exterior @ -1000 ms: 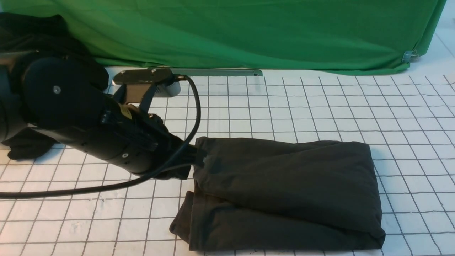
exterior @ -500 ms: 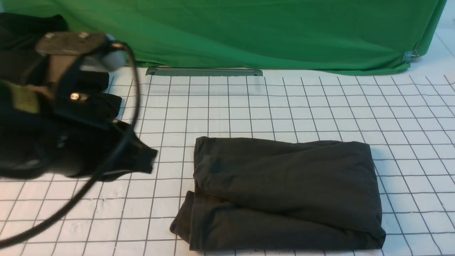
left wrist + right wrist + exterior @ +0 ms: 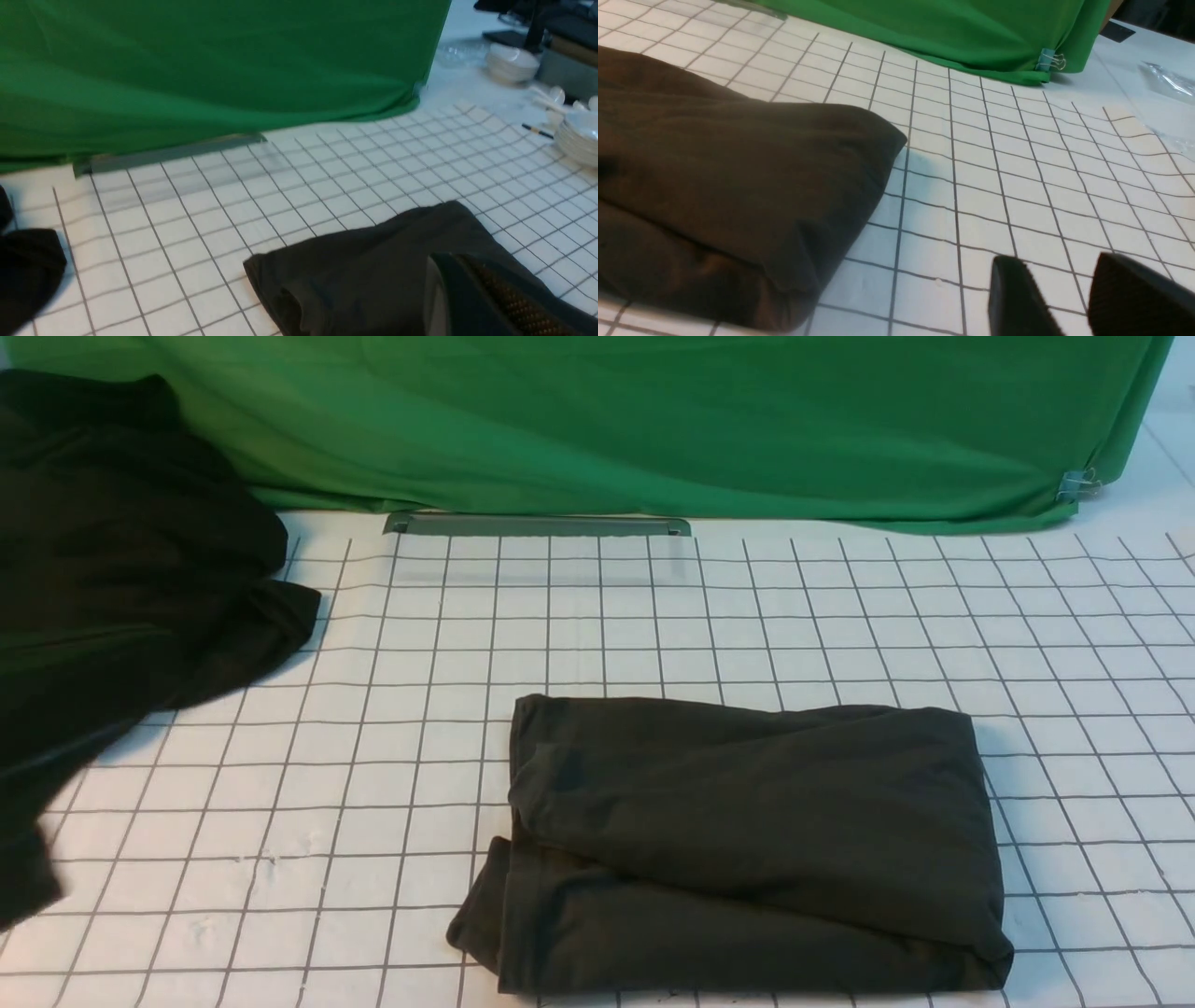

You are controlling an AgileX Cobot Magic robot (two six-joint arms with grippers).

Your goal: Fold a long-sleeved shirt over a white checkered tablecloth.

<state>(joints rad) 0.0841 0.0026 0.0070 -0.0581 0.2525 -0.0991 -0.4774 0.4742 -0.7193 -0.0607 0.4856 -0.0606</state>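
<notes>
Left claw (image 3: 495,298): lower right of left wrist view; dark, near-black fingers pressed together, rounded tip, inner face (image 3: 514,298) with fine brownish dotted grip texture. Right claw (image 3: 1069,298): lower right of right wrist view; two matte black fingers (image 3: 1017,298), wedge-shaped, blurred by closeness, narrow gap between them, ribbed inner edge faintly visible. Part of left arm visible, blurred, at left edge of front view. Cables, screws, markings: none in view.

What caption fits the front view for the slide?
Folded long-sleeved shirt lying on the white checkered tablecloth, left arm partly in frame, right arm out of frame, dark fabric heap at left.
</notes>
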